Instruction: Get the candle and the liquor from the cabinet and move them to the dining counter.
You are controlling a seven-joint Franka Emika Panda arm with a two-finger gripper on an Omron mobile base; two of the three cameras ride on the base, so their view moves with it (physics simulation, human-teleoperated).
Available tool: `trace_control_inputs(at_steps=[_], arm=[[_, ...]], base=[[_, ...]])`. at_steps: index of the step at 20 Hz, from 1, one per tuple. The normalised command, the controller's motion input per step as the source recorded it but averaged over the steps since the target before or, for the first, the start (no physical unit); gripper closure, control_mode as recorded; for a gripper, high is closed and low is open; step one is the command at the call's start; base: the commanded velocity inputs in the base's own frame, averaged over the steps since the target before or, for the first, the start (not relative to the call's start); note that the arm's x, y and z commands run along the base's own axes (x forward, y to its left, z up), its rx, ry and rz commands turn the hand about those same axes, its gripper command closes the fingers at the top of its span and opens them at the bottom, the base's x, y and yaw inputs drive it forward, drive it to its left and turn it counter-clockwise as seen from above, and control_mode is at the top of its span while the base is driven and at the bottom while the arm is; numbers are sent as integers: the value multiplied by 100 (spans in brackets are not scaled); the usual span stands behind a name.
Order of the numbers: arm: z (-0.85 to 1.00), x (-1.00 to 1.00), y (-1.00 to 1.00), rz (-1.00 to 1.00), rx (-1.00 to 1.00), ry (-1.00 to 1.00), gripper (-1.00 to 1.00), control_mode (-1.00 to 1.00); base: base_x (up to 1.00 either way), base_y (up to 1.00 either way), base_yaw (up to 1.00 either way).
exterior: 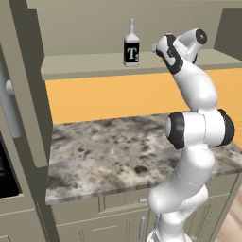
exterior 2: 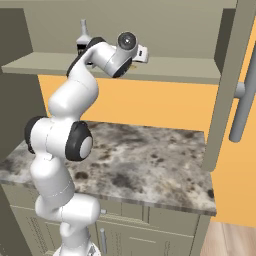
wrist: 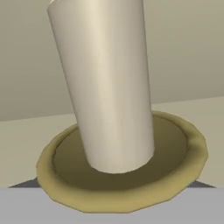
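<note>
Right up close in the hand view, the candle (wrist: 109,87) stands as a cream pillar on the round brass base, upright though it leans a little in that tilted picture, resting on the beige shelf of the cabinet (exterior: 94,64). From the two base views the candle itself is hidden behind the robot's wrist, so its exact spot on the shelf can only be placed by where the hand is: toward the right part of the shelf in the left base view. The gripper's fingertips cannot be made out in any picture, and whether the claw is apart or pressing on the candle I cannot tell

The liquor (exterior: 131,45) stands upright on the same shelf, a white bottle with a long neck and a black label bearing a white "T". In the left base view it is just to the left of the robot's hand, apart from it; in the right base view only its neck and shoulder peek out behind the arm

The cabinet doors hang open at both sides, each with a long grey bar handle (exterior 2: 243,107). Below the shelf runs an orange wall (exterior: 118,97), and under that a mottled grey-brown marble worktop (exterior 2: 150,160) with beige lower drawers (exterior: 118,222) beneath. The white arm (exterior: 194,142) rises in front of the worktop and bends up to the shelf
</note>
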Motion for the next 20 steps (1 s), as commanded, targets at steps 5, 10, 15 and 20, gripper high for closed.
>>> trace_control_inputs(at_steps=[5,10,15,20], arm=[[-1,2,-6,3,0,-1,100,-100],[0,-38,-1,4,0,-8,100,-100],[0,-73,0,0,0,-19,100,-100],[5,-76,0,0,0,-9,100,-100]], base=[[0,0,0],[0,0,0],[0,0,0],[0,0,0]])
